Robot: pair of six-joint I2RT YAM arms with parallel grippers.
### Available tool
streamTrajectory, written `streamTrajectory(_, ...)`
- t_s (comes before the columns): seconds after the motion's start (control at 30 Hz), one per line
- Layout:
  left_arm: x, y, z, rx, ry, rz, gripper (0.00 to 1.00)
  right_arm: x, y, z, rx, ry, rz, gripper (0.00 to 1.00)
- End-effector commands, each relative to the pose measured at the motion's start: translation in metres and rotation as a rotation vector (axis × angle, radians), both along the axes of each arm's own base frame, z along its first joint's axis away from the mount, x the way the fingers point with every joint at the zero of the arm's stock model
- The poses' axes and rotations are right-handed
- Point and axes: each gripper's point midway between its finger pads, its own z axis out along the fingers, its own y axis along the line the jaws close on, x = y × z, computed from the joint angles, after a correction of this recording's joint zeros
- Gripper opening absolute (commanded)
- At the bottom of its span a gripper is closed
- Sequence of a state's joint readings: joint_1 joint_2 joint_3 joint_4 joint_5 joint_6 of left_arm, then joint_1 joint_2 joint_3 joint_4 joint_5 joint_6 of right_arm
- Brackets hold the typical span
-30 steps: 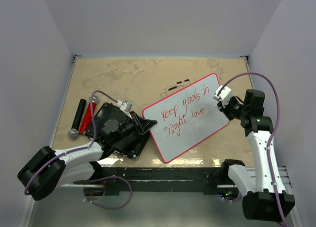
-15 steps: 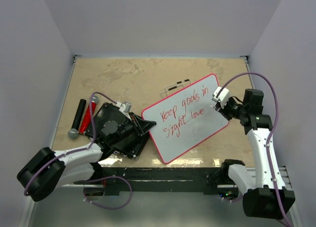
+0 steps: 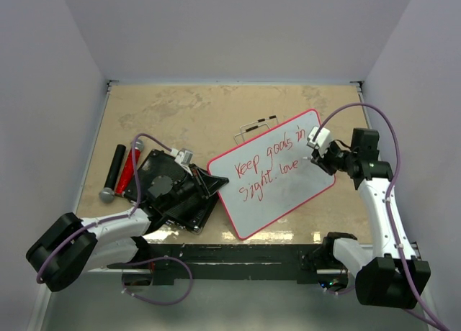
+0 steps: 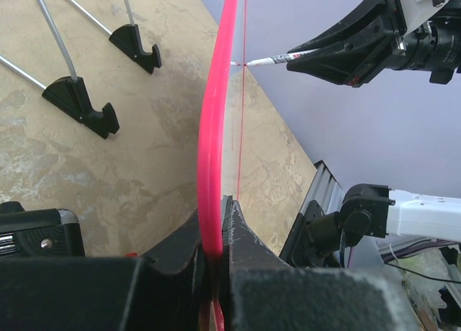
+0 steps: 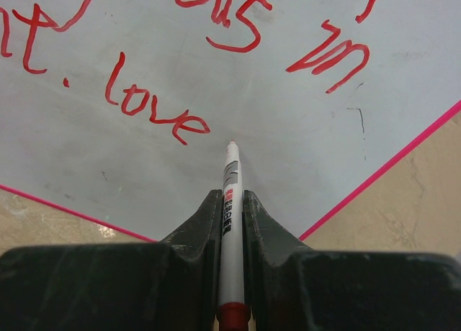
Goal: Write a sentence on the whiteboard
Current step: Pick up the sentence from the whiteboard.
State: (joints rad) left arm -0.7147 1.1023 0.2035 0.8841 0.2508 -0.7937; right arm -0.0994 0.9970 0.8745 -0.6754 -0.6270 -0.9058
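Now the right gripper (image 3: 315, 150), clamped around a white marker (image 5: 231, 169), sits a little further left over the whiteboard (image 3: 288, 194) than a second ago. The marker's red tip seems to touch the surface just right of "love". The sentence (image 3: 268, 164) is unchanged: "Keep goals in sight. love". The left gripper (image 4: 214, 227) pinches the board's red rim. The board is held skewed above the tan table (image 3: 180, 108).

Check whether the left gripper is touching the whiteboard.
Touching. The left wrist view shows the left gripper shut on the whiteboard, whose red rim runs down between the closed jaws with no gap.
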Motion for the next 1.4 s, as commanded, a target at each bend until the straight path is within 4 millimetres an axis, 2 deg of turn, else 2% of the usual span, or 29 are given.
streamTrajectory(0.0,-0.017,0.002,-0.05,0.175,0.057,-0.079,0.0,0.008,-0.002,0.004,-0.001,-0.036,-0.012,0.0)
streamTrajectory(0.33,-0.016,0.001,-0.051,0.175,0.06,-0.082,0.0,0.013,-0.003,0.005,0.007,-0.046,-0.028,0.0)
streamTrajectory(0.47,-0.016,0.002,-0.051,0.175,0.062,-0.079,0.0,0.011,-0.005,-0.005,-0.009,-0.009,-0.019,0.0)
streamTrajectory(0.77,-0.015,0.002,-0.053,0.18,0.065,-0.075,0.0,-0.008,-0.009,-0.027,-0.065,0.059,0.015,0.0)
streamTrajectory(0.93,-0.015,0.002,-0.053,0.18,0.066,-0.076,0.0,-0.006,-0.006,-0.021,-0.053,0.052,0.025,0.0)
streamTrajectory(1.17,-0.016,0.003,-0.054,0.181,0.07,-0.076,0.0,0.014,-0.006,0.004,-0.012,-0.022,-0.026,0.0)
streamTrajectory(1.37,-0.016,0.003,-0.053,0.179,0.067,-0.076,0.0,0.024,-0.007,0.015,0.01,-0.061,-0.063,0.0)
